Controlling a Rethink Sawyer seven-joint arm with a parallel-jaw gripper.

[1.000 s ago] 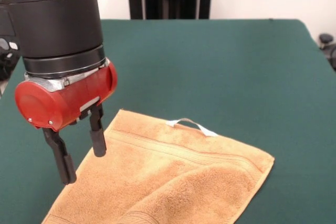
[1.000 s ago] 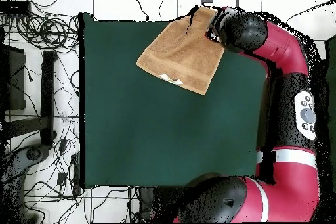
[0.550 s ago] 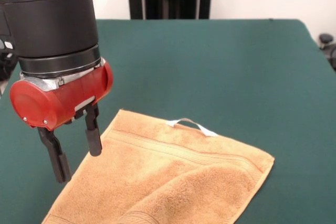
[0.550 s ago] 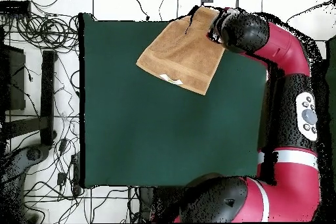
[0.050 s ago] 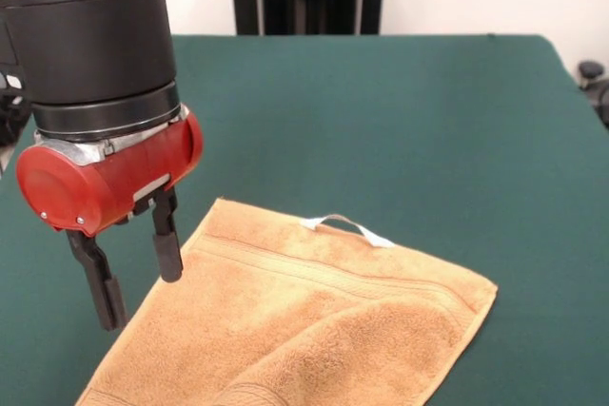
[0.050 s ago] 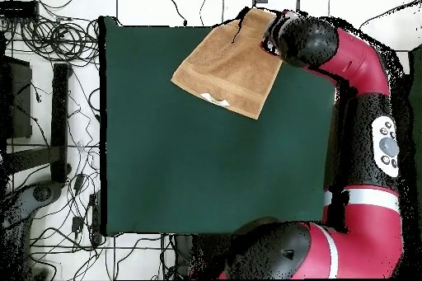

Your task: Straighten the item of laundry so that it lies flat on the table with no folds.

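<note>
One fold: a raised ridge runs across the near half of the towel (image 5: 314,320), so the cloth is not flat yet.
Towel position: it lies at the near left part of the table (image 5: 400,121), turned at an angle, its near end running out of the front view; from overhead, one corner sits at the table's edge.
Gripper (image 5: 133,268): released, fingers apart and holding nothing, hanging over the towel's left edge, one finger over the cloth, the other over bare felt.
Step in hand: looks like lining up for a pinch on that edge.
Doing it well: come straight down, catch only the top layer, and draw away from the ridge, low and slow.
Loop tag (image 5: 347,227): white, standing up at the far hem.
</note>
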